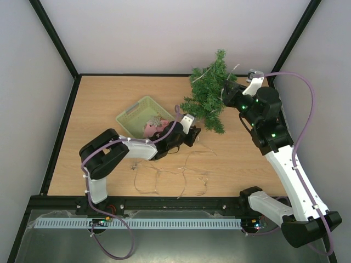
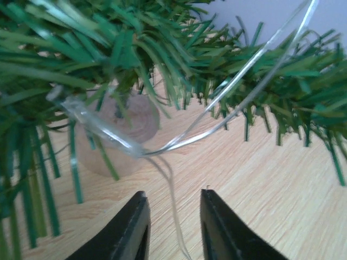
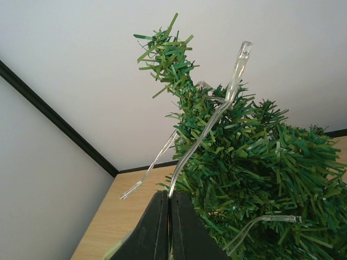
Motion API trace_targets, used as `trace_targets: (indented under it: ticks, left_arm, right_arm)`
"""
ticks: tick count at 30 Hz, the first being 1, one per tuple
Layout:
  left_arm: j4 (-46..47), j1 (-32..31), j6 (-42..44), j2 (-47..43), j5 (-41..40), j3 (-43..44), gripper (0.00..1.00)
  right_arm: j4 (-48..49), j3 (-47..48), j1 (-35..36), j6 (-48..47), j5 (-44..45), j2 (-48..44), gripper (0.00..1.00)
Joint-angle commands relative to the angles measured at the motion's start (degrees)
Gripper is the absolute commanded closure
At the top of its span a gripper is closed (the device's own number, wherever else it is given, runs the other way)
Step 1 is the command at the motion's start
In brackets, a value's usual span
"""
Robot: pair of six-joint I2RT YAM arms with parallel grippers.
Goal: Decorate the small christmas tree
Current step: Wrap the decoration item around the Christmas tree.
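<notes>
With my right claw (image 3: 168,195) pinched shut on the light string (image 3: 209,122) against the small christmas tree (image 1: 211,93) at the table's (image 1: 104,104) far right, and my left claw (image 2: 174,194) parted, gripping nothing, I judged one hard tug could topple the tree.

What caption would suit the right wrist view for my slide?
Right claw shut on a clear light string that runs up the small christmas tree.

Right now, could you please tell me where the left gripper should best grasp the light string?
Probably where the light string lies on the table, just short of the small christmas tree. It runs between the open fingers of the left gripper, so come in low from the near side.
</notes>
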Motion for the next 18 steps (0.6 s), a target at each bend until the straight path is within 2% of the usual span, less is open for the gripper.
trace_targets:
  ticks: [1, 3, 4, 14, 18]
  left_arm:
    - [3.64, -0.07, 0.95, -0.77, 1.78, -0.03, 0.83]
    - [4.08, -0.15, 1.82, -2.83, 1.98, -1.23, 0.96]
    - [4.20, -0.15, 2.25, -4.10, 2.05, -1.87, 0.97]
    - [1.61, -0.49, 2.71, -17.99, 1.23, -8.15, 0.98]
    - [-2.11, -0.94, 1.91, -25.61, -1.30, -10.82, 0.97]
  right_arm:
    - [2.28, -0.40, -0.26, -0.81, 1.08, -0.80, 0.98]
    - [2.02, -0.21, -0.33, -1.11, 1.38, -0.83, 0.98]
    - [1.95, -0.09, -0.33, -1.23, 1.52, -0.90, 0.98]
    - [0.10, -0.28, -0.33, -3.80, 3.29, -0.75, 0.98]
    - [-0.68, -0.17, -0.33, -5.09, 4.54, -0.84, 0.98]
